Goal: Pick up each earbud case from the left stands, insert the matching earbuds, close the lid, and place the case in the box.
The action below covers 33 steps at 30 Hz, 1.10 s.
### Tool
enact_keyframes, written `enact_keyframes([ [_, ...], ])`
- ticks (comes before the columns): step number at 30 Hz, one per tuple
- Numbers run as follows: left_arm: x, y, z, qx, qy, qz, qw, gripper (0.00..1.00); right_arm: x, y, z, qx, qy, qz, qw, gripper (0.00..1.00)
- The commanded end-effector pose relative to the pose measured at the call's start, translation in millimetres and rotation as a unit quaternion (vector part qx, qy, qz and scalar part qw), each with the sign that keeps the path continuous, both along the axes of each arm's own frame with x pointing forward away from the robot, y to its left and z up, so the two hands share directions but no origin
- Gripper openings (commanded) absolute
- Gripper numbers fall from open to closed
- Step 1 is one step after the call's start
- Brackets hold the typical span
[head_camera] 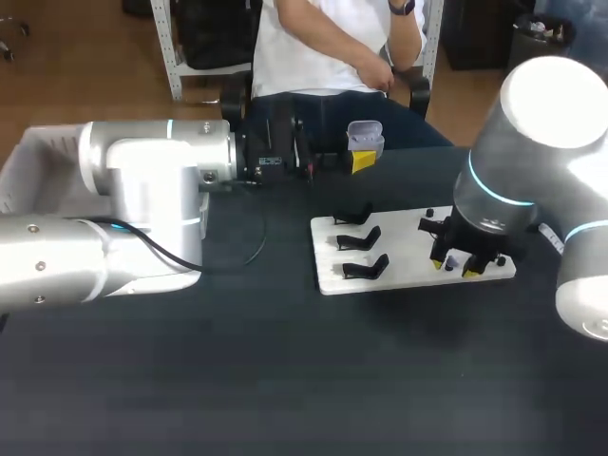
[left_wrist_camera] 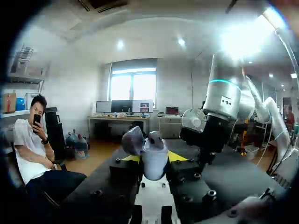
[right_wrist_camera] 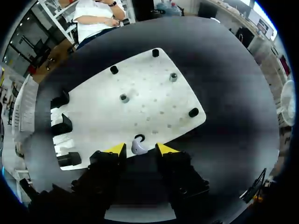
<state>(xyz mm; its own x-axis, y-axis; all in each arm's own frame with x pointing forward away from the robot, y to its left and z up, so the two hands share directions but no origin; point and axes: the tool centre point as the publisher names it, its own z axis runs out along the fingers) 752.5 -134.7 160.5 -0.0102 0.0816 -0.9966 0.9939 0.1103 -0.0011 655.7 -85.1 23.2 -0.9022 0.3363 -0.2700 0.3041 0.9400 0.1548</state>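
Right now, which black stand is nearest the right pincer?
The stand at the row's robot-side end; the other two lie farther from the right pincer.

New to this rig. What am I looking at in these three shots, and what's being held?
It is one robot: a left arm and a right arm at a dark table. The head view looks down from above and behind. The two round views come from cameras on each wrist. The left gripper holds an open pale grey earbud case up in the air. The right gripper hangs open over a white pegboard plate, with a small white earbud between its yellow tips. Three black stands sit on that plate.
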Motion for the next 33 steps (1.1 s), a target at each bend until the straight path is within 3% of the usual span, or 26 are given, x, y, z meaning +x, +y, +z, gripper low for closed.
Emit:
enact_keyframes([
  [1, -1.8, -0.4, -0.6, -0.001, -0.002, 0.004, 1.0, 0.0, 1.2, 2.2, -0.3, -0.002, 0.001, -0.002, 1.0, 0.36],
  [15, -1.8, -0.4, -0.6, -0.001, -0.002, 0.004, 1.0, 0.0, 3.0, 4.0, -2.4, -0.002, 0.007, -0.002, 1.0, 0.31],
  [28, -1.8, -0.4, -0.6, -0.001, -0.002, 0.004, 1.0, 0.0, 2.7, 1.9, -3.5, -0.005, 0.008, -0.006, 1.0, 0.18],
  [30, -1.8, -0.4, -0.6, -0.001, -0.002, 0.004, 1.0, 0.0, 2.3, 1.2, -4.3, -0.005, 0.01, -0.007, 1.0, 0.13],
  [32, -1.8, -0.4, -0.6, -0.001, -0.002, 0.004, 1.0, 0.0, 2.3, 0.5, -4.9, -0.006, 0.011, -0.009, 1.0, 0.0],
  [33, -1.8, -0.4, -0.6, -0.001, -0.002, 0.004, 1.0, 0.0, 2.3, 0.5, -4.9, -0.006, 0.012, -0.009, 1.0, 0.0],
])
